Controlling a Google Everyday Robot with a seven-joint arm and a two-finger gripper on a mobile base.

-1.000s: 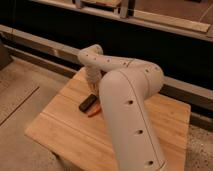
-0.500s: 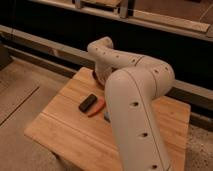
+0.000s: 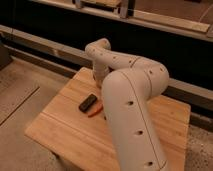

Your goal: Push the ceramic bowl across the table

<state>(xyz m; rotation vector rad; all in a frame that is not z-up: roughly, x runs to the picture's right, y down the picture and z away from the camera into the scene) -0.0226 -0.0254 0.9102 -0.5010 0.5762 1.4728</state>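
My white arm (image 3: pixel 131 100) reaches over the light wooden table (image 3: pixel 60 131), its elbow (image 3: pixel 99 50) bent near the far edge. The forearm drops behind the big front link, so the gripper is hidden there, low over the far middle of the tabletop; it is shut. The ceramic bowl is hidden from this view, and I cannot tell whether the gripper touches anything.
A small dark rectangular object (image 3: pixel 88 103) lies on the table left of the arm, with a thin orange item (image 3: pixel 95 111) just beside it. A dark wall with a pale rail runs behind the table. Pale floor lies to the left.
The forearm has shifted a little, with the dark rectangular object still uncovered. The dark object and orange item have stayed put.
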